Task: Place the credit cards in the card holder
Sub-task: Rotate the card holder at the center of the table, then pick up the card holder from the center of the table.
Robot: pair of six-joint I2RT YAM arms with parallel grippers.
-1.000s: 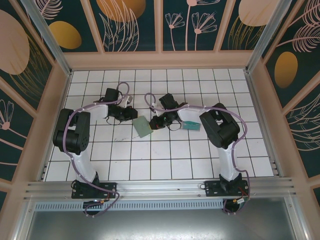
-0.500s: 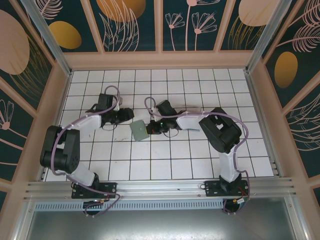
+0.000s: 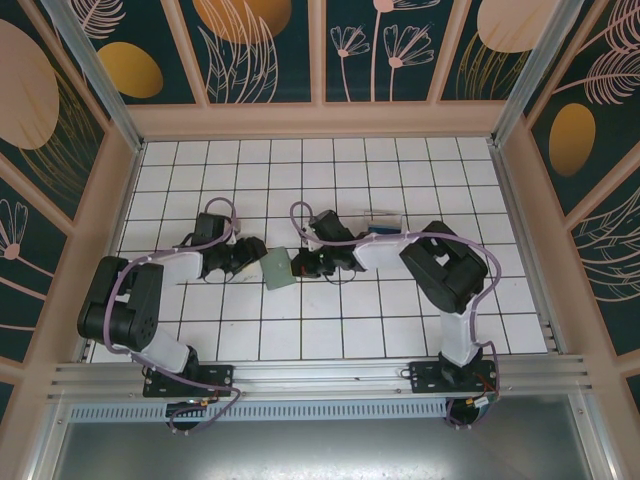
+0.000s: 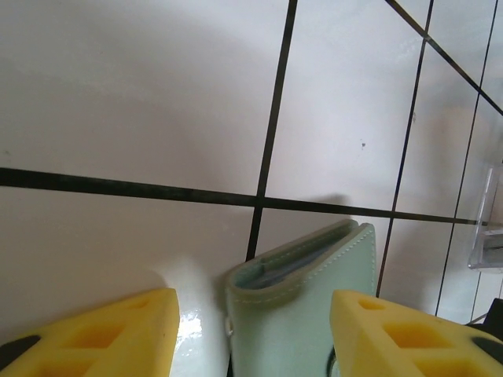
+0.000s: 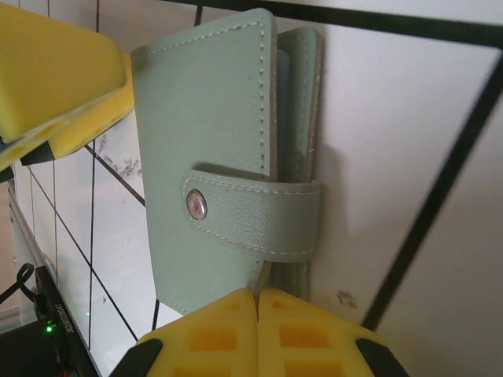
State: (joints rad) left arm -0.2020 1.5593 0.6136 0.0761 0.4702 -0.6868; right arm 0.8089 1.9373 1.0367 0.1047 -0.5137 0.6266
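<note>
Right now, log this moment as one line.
left tool: open, card holder between fingers | right tool: shut, tips at holder's strap edge | card holder: closed, strap snapped, held by right tool

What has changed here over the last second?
The card holder moved slightly toward the near left and now is held at a tilt. The left fingers opened and straddle its end. The right fingers stayed shut against its edge.

Bright, even light from above leaves only soft shadows under the arms (image 3: 455,270) on the white tiled floor (image 3: 340,310) — the wrist views are sharp mid-frame, with blurred near yellow fingers (image 4: 102,330) and glossy glare beside them.
</note>
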